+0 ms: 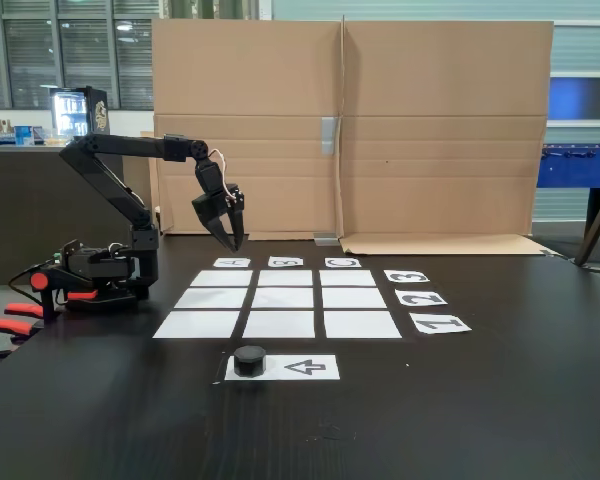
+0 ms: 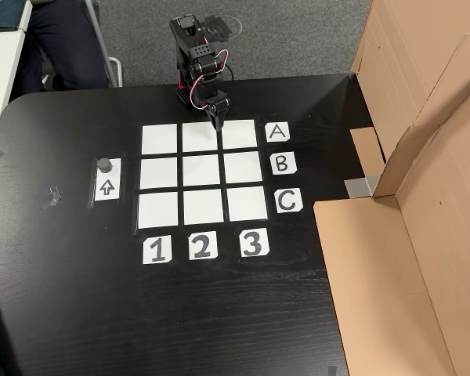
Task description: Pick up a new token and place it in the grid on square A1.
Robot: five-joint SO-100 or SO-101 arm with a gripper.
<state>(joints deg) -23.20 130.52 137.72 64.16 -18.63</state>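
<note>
Nearest the fixed camera, the token (image 1: pixel 249 360) sits on the left end of the arrow sheet (image 1: pixel 305 368), just in front of the grid's (image 1: pixel 281 298) near edge; the printed arrow points at it. In the other view the token (image 2: pixel 104 165) lies at the top of that sheet (image 2: pixel 107 186), left of the grid (image 2: pixel 203 174) and well apart from it.

The grid's nine white cells lie flat on the black table (image 1: pixel 500 400), all bare. Square A1 (image 2: pixel 160 139), in line with the A label (image 2: pixel 276 132) and the 1 label (image 2: pixel 157 250), is the grid's top-left corner in the other view, the corner closest to the token. In the fixed view it is the near-left cell (image 1: pixel 198 323).

Beyond the grid's far-left corner in the fixed view, the gripper (image 1: pixel 232 238) hangs above the table, pointing down near the A label (image 1: pixel 233 263), its fingers close together with nothing between them. In the other view the gripper (image 2: pixel 217 120) is over the grid's A row, about the seam between the middle and right cells. The arm's base (image 1: pixel 100 275) stands left of the grid. A cardboard wall (image 1: pixel 440 130) rises behind the grid.
</note>
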